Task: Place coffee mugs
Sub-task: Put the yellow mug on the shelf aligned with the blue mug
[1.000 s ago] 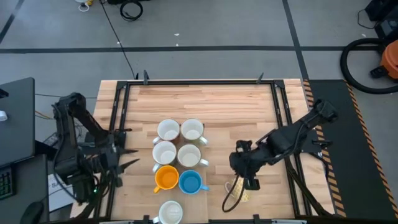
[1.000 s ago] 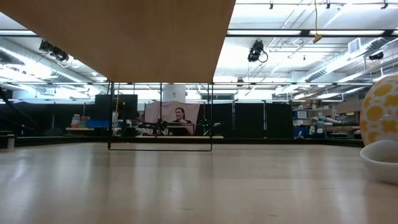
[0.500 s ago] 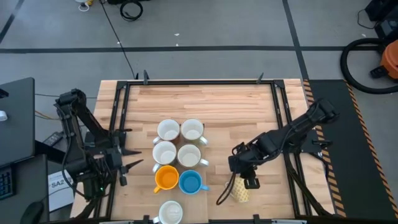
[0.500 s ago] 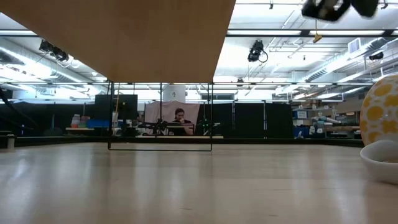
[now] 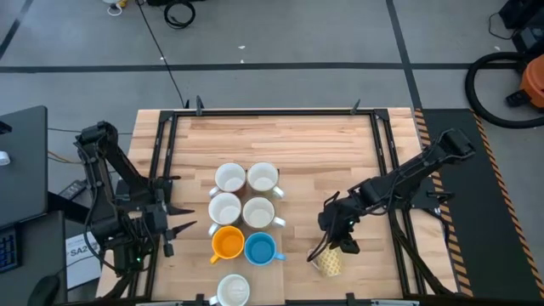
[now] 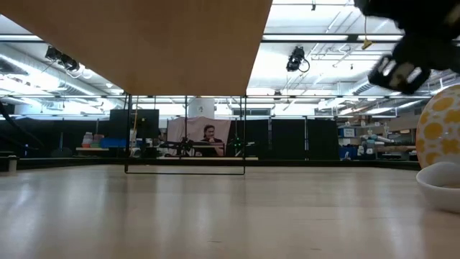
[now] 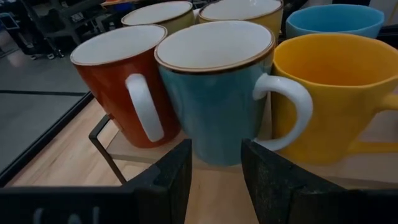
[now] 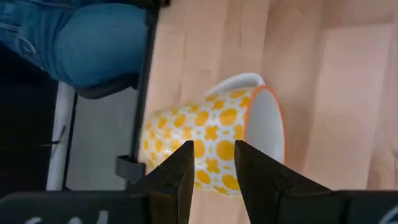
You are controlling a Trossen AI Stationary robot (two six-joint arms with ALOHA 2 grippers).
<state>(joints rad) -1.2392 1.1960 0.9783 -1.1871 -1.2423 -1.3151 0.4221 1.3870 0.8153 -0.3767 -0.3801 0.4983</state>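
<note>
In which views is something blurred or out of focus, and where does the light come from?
Low view: the right gripper near the top edge is smeared by motion, the yellow patterned mug at the edge looks soft, and ceiling lamps light the room behind. Left wrist view: the nearest mugs are sharp, the blue mug behind is softer. High view: even light, faint shadows beside the mugs.

Mugs on the desk (image 5: 323, 144), high view, eight in all:
- mugs with white insides, five: (image 5: 229, 178), (image 5: 263, 177), (image 5: 224, 207), (image 5: 258, 212), (image 5: 233, 290)
- orange mug (image 5: 227, 243), one
- bright blue mug (image 5: 259, 248), one
- yellow patterned mug (image 5: 330, 262), one, lying on its side

Robot arms: two, one claw each, left claw (image 5: 176, 228) and right claw (image 5: 346, 240).
</note>
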